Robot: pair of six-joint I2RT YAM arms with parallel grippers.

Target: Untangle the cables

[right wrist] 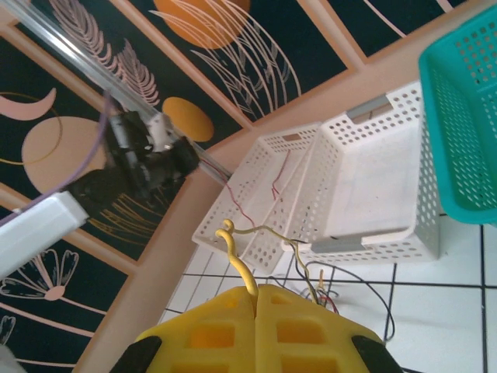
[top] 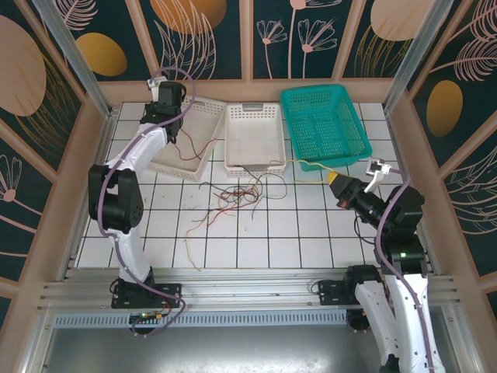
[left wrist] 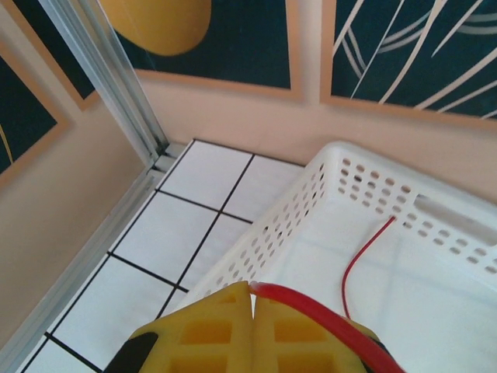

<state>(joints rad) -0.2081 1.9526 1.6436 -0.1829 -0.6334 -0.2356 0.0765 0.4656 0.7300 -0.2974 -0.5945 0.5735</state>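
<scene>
far forward, left end effector (left wrist: 252, 307) above basket (left wrist: 311, 203)

Bright, even light; slightly soft foregrounds

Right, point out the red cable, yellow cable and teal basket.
red cable (left wrist: 311, 299): left wrist view, thick near stretch.
yellow cable (right wrist: 239, 264): right wrist view, upright stretch below its curl.
teal basket (top: 326, 124): top external view, mesh floor.

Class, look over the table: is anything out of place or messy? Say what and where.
Yes: thin cables sprawl in a tangle across the tiles before the middle white basket, one yellow strand stretching to the right tool.
</scene>
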